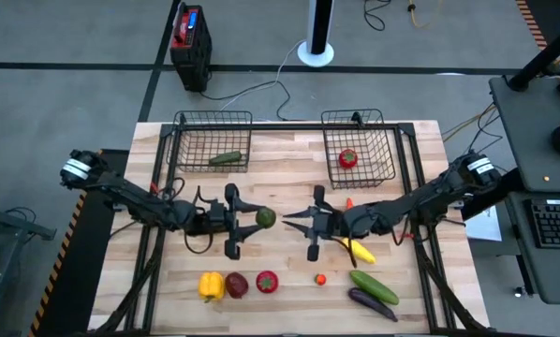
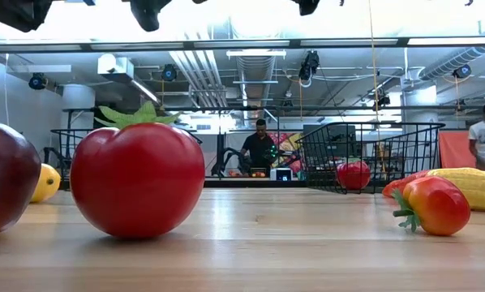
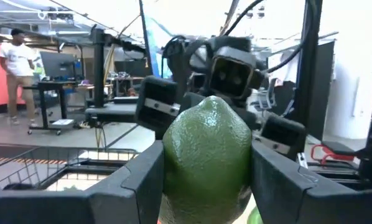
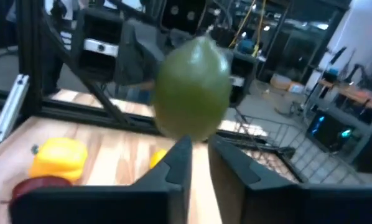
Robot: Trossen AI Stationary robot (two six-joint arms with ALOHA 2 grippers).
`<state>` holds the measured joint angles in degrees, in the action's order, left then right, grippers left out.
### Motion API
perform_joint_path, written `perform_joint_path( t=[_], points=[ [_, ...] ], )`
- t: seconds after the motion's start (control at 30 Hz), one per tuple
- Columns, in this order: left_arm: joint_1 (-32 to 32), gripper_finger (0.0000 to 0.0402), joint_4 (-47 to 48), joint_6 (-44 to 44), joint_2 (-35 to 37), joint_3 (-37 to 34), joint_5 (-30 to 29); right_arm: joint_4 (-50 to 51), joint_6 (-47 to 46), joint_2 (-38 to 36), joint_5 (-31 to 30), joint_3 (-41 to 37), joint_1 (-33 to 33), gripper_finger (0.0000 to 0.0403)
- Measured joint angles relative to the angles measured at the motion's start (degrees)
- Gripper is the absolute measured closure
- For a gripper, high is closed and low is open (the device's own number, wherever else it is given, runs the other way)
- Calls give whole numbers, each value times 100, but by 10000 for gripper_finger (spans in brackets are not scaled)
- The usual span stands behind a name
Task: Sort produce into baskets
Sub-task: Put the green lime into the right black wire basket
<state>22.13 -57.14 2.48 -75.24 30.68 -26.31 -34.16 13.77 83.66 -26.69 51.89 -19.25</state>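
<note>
Mid-table handover, by the look of it: a green lime (image 1: 265,218) sits pinched between the fingers of the left gripper (image 1: 252,221), held clear of the table (image 1: 289,285) about midway between the two arms; the right gripper (image 1: 292,221) faces it from just beside, its fingers narrowly parted with a slim gap between them and holding nothing, tips close to the fruit; both arms reach inward from the outer table edges, forearms low and near level, grippers pointing at each other; judged next move: the right gripper closes on the lime and takes it from the left; in the left basket (image 1: 213,140) a green cucumber (image 1: 226,158) already lies; the right basket (image 1: 359,146) holds a red tomato (image 1: 347,158); remaining produce lies along the near side of the table.
</note>
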Motion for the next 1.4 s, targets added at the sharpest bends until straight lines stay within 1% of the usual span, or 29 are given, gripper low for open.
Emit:
perform_joint_path(
  t=[0.07,0.13,0.3,0.4,0.5,0.57,0.63,0.8,0.97,1.07,1.17,1.3,1.4],
  points=[
    [0,222,-34,0,2,9,-21,321,-246,-15,-9,69,0,322],
    [0,222,-27,32,4,31,-25,430,-497,-16,12,113,13,288],
    [-43,221,-44,52,-24,48,-28,253,-768,-17,-21,128,15,190],
    [-68,221,-92,52,-59,48,-34,218,-874,-17,-27,163,84,138],
    [-101,221,-157,21,-59,55,-32,205,-981,93,139,283,189,100],
    [-131,221,-304,6,-59,55,-32,216,-976,248,320,394,235,83],
    [-142,221,-429,0,-59,57,-32,253,-960,404,369,519,243,71],
    [-133,221,-409,0,-61,59,-17,232,-747,616,367,806,269,64],
    [-133,221,-377,0,-61,59,-14,252,-653,658,361,955,291,79],
    [-133,221,-322,0,-61,59,-10,254,-642,658,358,974,307,100],
    [-133,219,-336,0,-61,59,-10,252,-642,658,364,974,354,130],
    [-133,208,-372,77,-61,59,-32,249,-623,658,456,974,431,170],
    [-133,200,-374,100,-61,59,-50,252,-562,656,462,974,442,191]
  ],
)
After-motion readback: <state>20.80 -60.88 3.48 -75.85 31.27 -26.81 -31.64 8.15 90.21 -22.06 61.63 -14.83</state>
